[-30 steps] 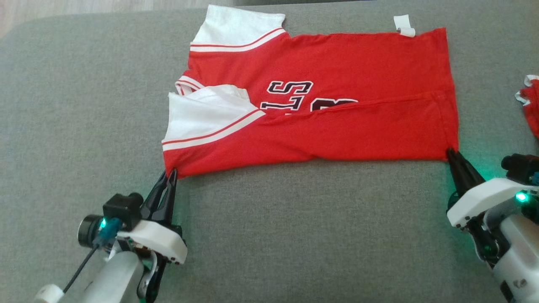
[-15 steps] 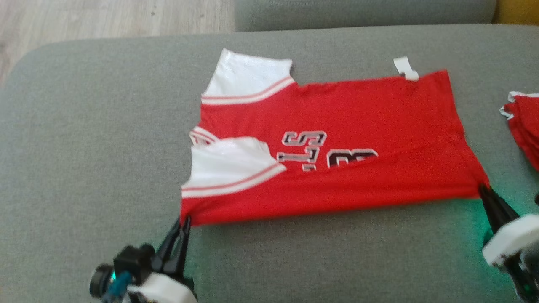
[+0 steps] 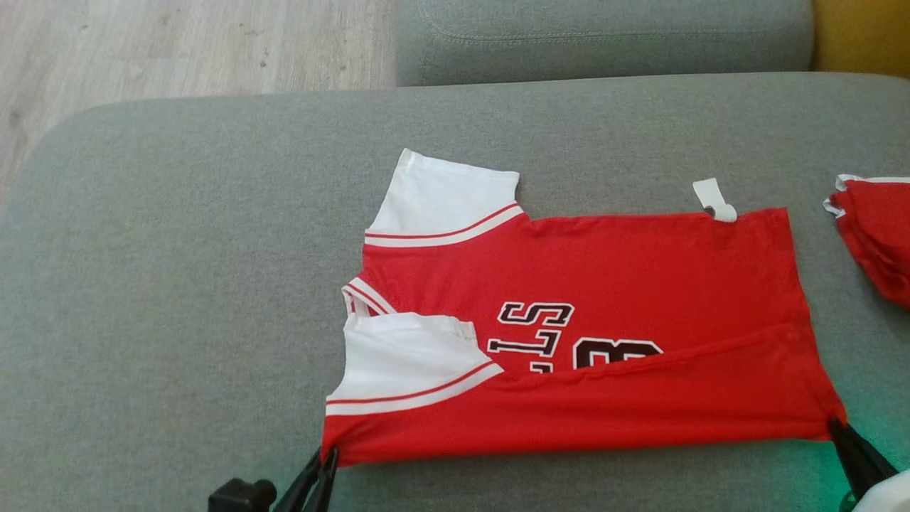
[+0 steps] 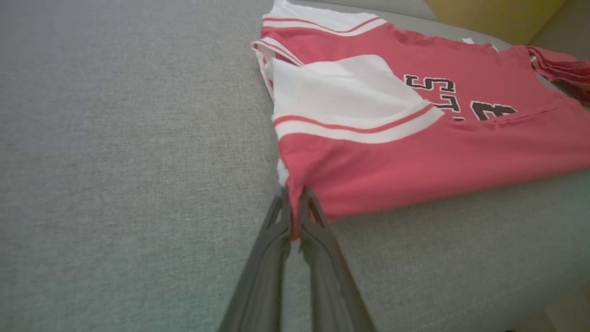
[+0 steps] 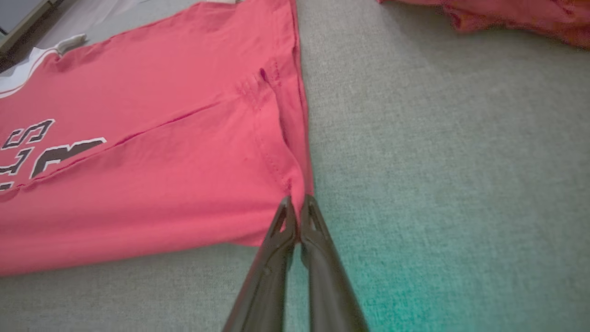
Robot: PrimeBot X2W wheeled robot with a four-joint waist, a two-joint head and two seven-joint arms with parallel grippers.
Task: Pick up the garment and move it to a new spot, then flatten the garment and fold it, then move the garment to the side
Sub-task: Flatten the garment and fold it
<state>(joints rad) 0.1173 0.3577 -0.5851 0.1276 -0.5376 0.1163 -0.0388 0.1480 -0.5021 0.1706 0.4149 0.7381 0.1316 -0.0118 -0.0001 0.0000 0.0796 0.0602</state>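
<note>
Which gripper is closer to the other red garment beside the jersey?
Right. The right gripper pinches the jersey's front right corner; the left gripper holds the opposite corner.

2nd red garment (image 3: 876, 231): cut by R edge | lettering (image 3: 534, 313): lower part covered

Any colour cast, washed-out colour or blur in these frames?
Head view: sharp, green glow on the couch beside the right gripper and fainter by the left gripper. Left wrist view: the garment looks washed-out pink. Right wrist view: teal cast on the couch, second red garment at the top blurred.
</note>
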